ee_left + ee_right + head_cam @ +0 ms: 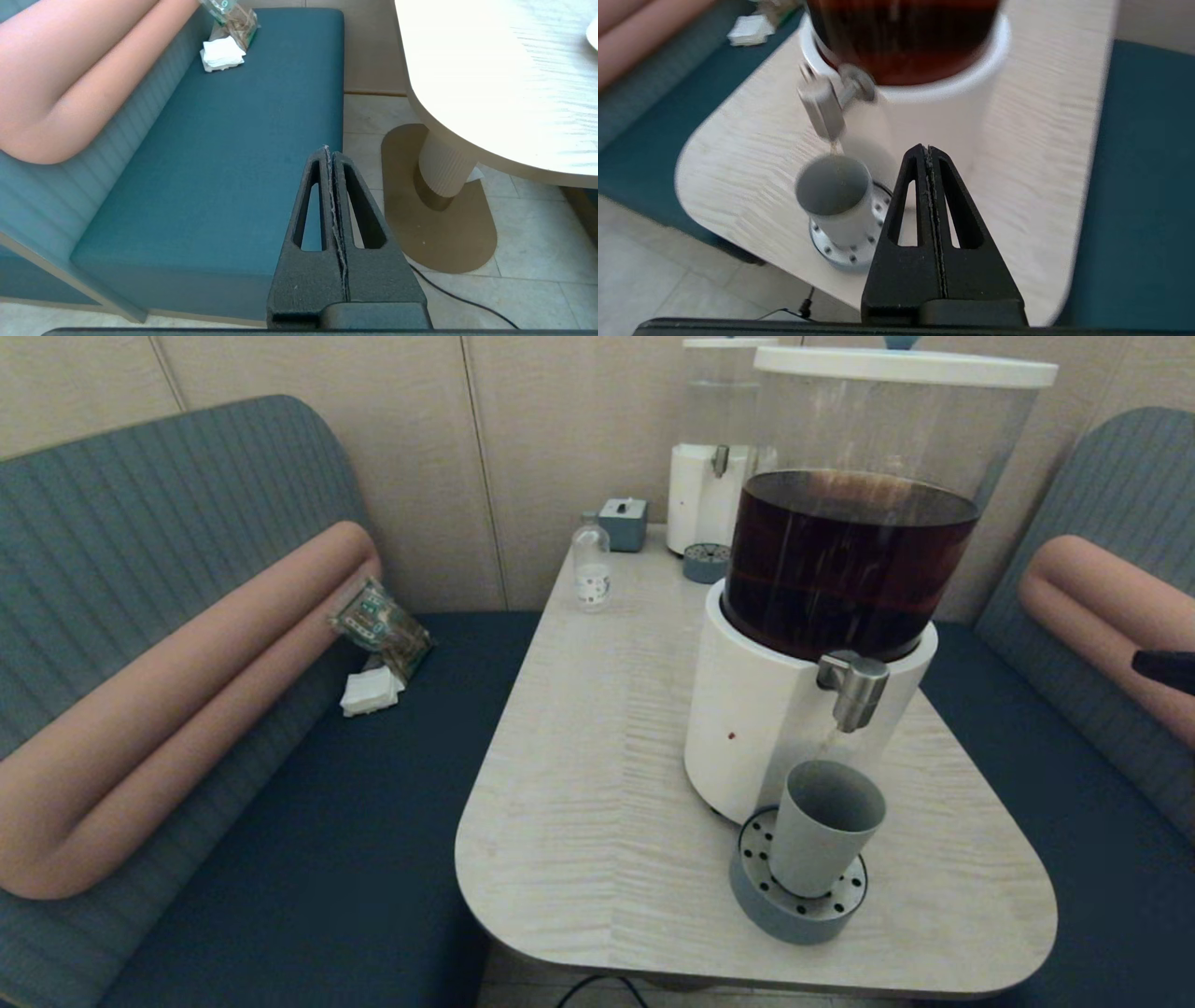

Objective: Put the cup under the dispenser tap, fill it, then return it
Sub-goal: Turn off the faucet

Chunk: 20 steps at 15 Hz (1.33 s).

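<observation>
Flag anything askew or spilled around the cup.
No spill shows. The cup stands upright on the drip tray beneath the dispenser tap. Only oddity: a snack packet and napkins on the bench.

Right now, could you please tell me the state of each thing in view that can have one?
cup: upright on the drip tray, under the tap, held by nothing.
dispenser tap: thin stream falling into the cup.
dispenser tank: lid on, about half full of dark liquid.
left gripper: shut, empty, over the bench.
right gripper: shut, empty, beside the cup.

Beige panelled wall (560,448), teal benches (308,859), tiled floor (537,224).
</observation>
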Motion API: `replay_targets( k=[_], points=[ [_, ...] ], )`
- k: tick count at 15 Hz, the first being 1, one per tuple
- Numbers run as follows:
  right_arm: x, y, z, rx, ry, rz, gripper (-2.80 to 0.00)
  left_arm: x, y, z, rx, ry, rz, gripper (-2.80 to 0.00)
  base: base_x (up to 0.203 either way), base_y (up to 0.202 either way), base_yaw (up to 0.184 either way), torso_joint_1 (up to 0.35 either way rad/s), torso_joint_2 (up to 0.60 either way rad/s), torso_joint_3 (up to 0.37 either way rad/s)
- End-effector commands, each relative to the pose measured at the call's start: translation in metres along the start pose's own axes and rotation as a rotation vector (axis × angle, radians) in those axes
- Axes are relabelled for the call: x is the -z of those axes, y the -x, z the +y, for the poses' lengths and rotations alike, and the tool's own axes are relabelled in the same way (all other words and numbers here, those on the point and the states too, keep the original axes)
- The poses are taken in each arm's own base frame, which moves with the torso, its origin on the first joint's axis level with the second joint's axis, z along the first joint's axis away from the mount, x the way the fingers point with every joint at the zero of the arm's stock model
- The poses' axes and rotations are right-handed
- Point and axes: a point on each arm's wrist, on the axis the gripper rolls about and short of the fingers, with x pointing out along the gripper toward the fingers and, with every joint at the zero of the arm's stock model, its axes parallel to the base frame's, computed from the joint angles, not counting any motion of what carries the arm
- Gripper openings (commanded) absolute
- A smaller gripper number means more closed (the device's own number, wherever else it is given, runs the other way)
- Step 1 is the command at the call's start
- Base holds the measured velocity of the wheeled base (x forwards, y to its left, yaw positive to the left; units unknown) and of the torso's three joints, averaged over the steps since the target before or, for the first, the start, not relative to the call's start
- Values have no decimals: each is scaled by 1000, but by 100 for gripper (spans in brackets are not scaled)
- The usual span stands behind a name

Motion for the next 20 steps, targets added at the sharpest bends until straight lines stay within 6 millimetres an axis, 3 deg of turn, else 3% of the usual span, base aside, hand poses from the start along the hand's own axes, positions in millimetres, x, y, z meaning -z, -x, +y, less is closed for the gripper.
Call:
replay_targets(
  k=[1,5,10,16,20],
  points=[
    [8,22,1,17,1,-41,-280,0,0,0,-1,0,2,-280,0,0,0,0,0,0],
    [30,64,2,67,2,-127,-280,0,0,0,0,1,2,-280,0,0,0,0,0,0],
    [86,98,6,103,3,-184,-280,0,0,0,0,0,1,-280,0,0,0,0,0,0],
    [145,119,15,70,32,-257,-280,0,0,0,0,0,2,-280,0,0,0,0,0,0],
    [183,116,18,26,66,-272,-280,0,0,0,-1,0,2,-280,0,0,0,0,0,0]
  ],
)
